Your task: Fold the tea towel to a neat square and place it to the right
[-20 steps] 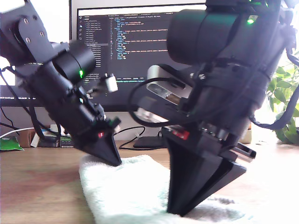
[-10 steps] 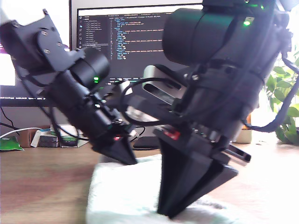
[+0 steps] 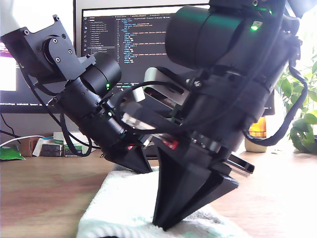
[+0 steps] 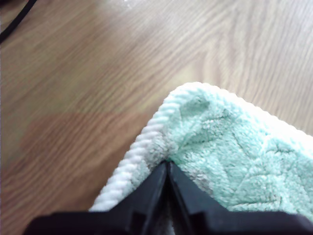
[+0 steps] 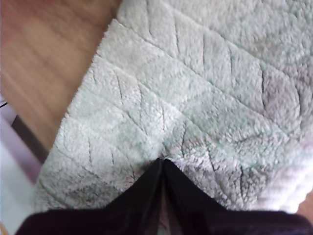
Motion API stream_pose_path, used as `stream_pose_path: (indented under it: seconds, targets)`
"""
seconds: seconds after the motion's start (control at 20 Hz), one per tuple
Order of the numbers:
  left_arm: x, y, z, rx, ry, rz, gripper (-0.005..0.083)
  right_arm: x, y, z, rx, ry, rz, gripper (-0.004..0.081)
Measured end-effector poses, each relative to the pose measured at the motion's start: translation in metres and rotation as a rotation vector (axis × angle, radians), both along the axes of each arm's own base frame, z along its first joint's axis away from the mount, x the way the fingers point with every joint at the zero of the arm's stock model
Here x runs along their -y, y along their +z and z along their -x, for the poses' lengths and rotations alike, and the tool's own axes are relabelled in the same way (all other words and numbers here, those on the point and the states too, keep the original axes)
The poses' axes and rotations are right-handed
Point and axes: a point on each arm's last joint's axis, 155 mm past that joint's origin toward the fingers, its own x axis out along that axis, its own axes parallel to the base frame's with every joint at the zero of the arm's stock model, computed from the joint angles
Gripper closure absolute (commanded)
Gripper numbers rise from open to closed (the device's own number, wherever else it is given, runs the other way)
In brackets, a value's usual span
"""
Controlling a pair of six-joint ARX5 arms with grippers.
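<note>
The tea towel (image 3: 124, 208) is a pale mint plush cloth lying on the wooden table (image 3: 44, 198). My first gripper (image 4: 167, 164) is shut on the tea towel (image 4: 234, 152) at a corner, just inside the white corded hem (image 4: 146, 137). In the exterior view it is the near arm's gripper (image 3: 162, 225), low on the cloth's front part. My second gripper (image 5: 162, 160) is shut on the tea towel (image 5: 195, 88) with a broad stretch of quilted plush spread beyond it. The far arm carries this gripper (image 3: 143, 169), at the towel's back edge.
A monitor (image 3: 129, 44) with code stands behind the arms. Small boxes (image 3: 49, 146) and cables lie at the back on the exterior view's left, with a green packet (image 3: 10, 152). A potted plant (image 3: 302, 109) and a jar (image 3: 255, 134) stand on that view's right.
In the exterior view the far gripper has shifted right and the near gripper left, so their tips stand closer together. Both arms lean more, and the towel has shifted with them.
</note>
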Motion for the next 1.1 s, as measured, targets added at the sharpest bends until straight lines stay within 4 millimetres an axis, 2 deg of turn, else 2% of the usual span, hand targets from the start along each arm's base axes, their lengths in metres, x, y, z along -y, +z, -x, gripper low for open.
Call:
stream_pose_path:
  seconds: [0.25,1.1]
  targets:
    - [0.003,0.001,-0.005,0.027,-0.007,0.009,0.0795,-0.002,0.002,-0.014,0.061,-0.024,-0.004,0.0781]
    - [-0.002,0.002,-0.030,0.095,0.000,0.024,0.0795,-0.011,0.009,-0.023,0.114,-0.013,-0.039,0.0781]
